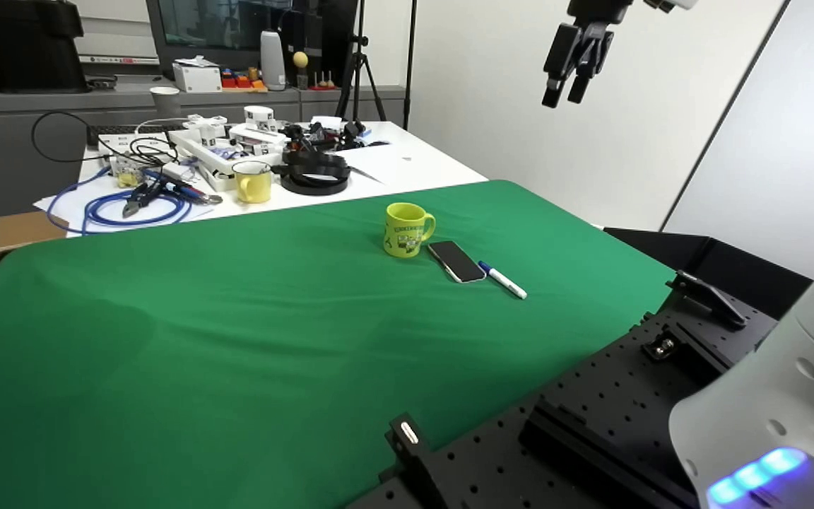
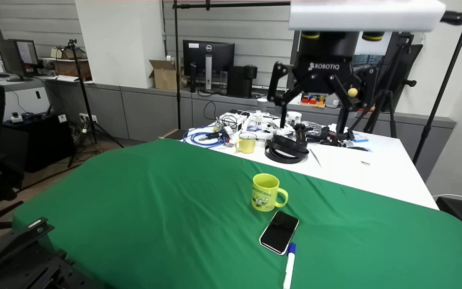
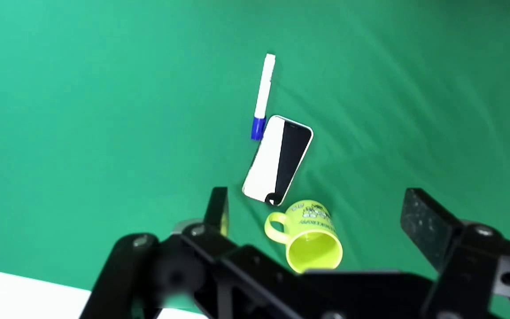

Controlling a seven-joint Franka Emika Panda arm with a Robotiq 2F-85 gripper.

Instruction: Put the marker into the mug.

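The white marker [image 1: 504,281] with a blue cap lies on the green cloth, in both exterior views [image 2: 289,267] and in the wrist view [image 3: 264,91]. Its capped end is close beside a phone. The yellow-green mug [image 1: 402,233] stands upright beyond the phone's far end, also in an exterior view [image 2: 263,197] and the wrist view [image 3: 310,219]. Its handle is on the phone's side. My gripper [image 1: 564,97] is open and empty, high above the cloth; its spread fingers show in an exterior view [image 2: 312,125] and frame the mug in the wrist view [image 3: 316,199].
The phone [image 1: 458,261] lies flat between mug and marker, also in the wrist view [image 3: 297,146]. Behind the green cloth [image 1: 237,318], a white table [image 2: 375,172] holds a paler yellow cup [image 2: 246,143], cables, tools and a black strap roll [image 2: 285,150].
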